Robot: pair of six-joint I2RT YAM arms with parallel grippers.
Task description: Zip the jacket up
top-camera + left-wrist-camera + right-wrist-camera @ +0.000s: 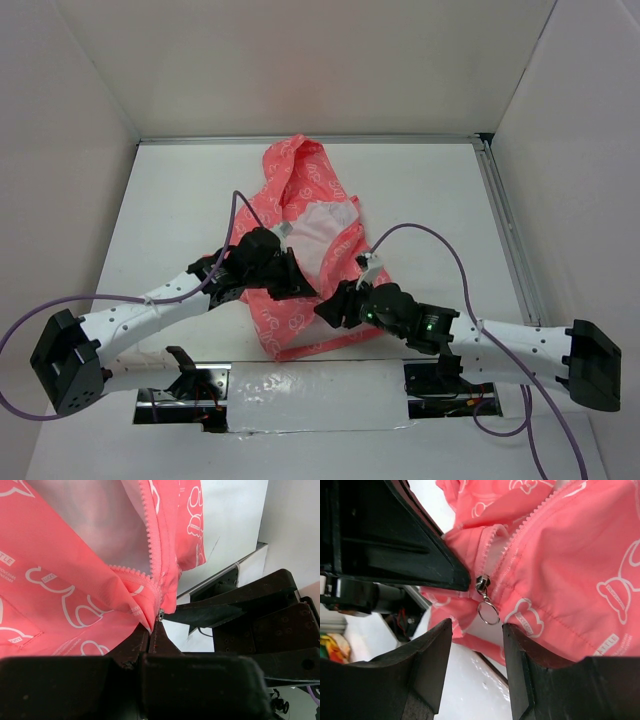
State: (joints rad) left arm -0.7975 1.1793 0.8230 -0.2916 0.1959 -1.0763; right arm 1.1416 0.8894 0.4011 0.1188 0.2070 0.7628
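The coral-pink jacket with white print lies open in the middle of the table, whitish lining showing. My left gripper is shut on the jacket's lower front edge; in the left wrist view its tips pinch the fabric right at the bottom end of the zipper teeth. My right gripper stands open just beside it. In the right wrist view the metal zipper slider and its pull ring hang just above the gap of the right gripper, touching neither finger.
White walls enclose the white table on three sides. A metal rail runs along the right edge. Purple cables loop over both arms. A taped strip lies between the arm bases at the near edge.
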